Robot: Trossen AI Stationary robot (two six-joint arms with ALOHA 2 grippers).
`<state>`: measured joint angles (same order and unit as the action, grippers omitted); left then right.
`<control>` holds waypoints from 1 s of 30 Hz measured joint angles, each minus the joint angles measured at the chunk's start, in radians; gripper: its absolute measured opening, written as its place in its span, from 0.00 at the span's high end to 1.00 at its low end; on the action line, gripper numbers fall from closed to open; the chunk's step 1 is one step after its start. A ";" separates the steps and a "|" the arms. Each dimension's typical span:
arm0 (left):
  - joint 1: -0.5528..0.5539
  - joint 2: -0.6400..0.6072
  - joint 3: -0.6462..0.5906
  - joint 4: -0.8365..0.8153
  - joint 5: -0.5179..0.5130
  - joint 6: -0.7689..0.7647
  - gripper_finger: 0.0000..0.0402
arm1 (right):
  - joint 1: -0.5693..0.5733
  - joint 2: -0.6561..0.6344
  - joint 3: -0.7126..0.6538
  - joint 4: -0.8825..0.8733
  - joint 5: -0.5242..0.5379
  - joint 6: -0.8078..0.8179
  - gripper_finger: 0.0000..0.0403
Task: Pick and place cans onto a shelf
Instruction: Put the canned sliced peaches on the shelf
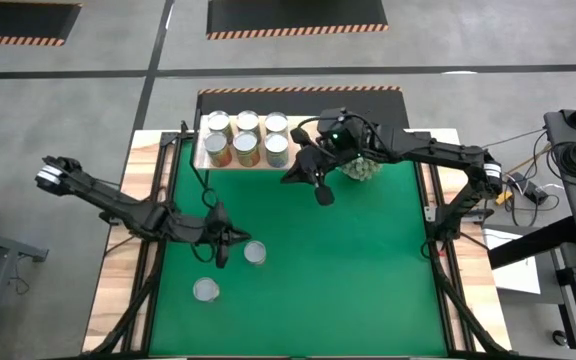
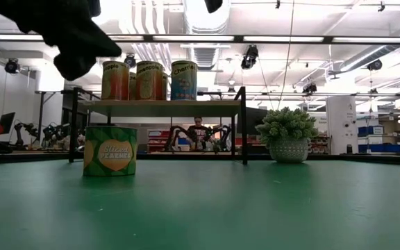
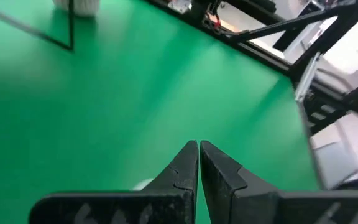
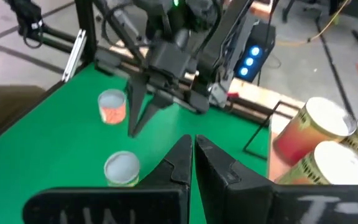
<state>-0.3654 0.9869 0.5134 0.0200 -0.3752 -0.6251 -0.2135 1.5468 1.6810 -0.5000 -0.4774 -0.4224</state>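
Observation:
Six cans [image 1: 246, 138] stand upright in two rows on the wooden shelf [image 1: 200, 150] at the table's far edge; they also show in the low view [image 2: 150, 80]. Two more cans stand on the green mat, one [image 1: 255, 253] just right of my left gripper and one [image 1: 206, 290] nearer the front. The low view shows a green-labelled can [image 2: 110, 149] on its base. My left gripper [image 1: 222, 256] is shut and empty above the mat [image 3: 199, 149]. My right gripper [image 1: 323, 192] is shut and empty [image 4: 193, 144], in the air at the front edge of the shelf, by its right end.
A spiky green plant in a white pot [image 1: 361, 168] stands right of the shelf, close under my right arm. The shelf's black legs [image 2: 244, 125] rest on the mat. The mat's middle and right [image 1: 368, 270] lie bare.

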 joint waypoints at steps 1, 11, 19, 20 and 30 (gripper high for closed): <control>-0.011 0.010 0.016 -0.013 0.000 -0.039 1.00 | 0.000 0.000 0.000 -0.014 0.000 0.000 0.98; -0.124 0.144 0.138 -0.123 -0.060 -0.099 1.00 | 0.100 0.015 -0.001 -0.137 0.008 0.087 0.98; -0.150 0.252 0.241 -0.234 -0.062 -0.100 1.00 | 0.204 0.015 0.010 -0.142 0.009 0.109 0.98; -0.149 0.264 0.253 -0.234 -0.062 -0.100 1.00 | 0.211 0.015 0.010 -0.139 0.008 0.107 0.98; -0.158 0.390 0.465 -0.543 -0.030 -0.280 1.00 | 0.269 0.015 -0.021 -0.291 0.008 0.142 0.98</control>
<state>-0.5237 1.3766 0.9787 -0.5234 -0.4053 -0.9049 0.0557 1.5621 1.6600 -0.7906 -0.4690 -0.2799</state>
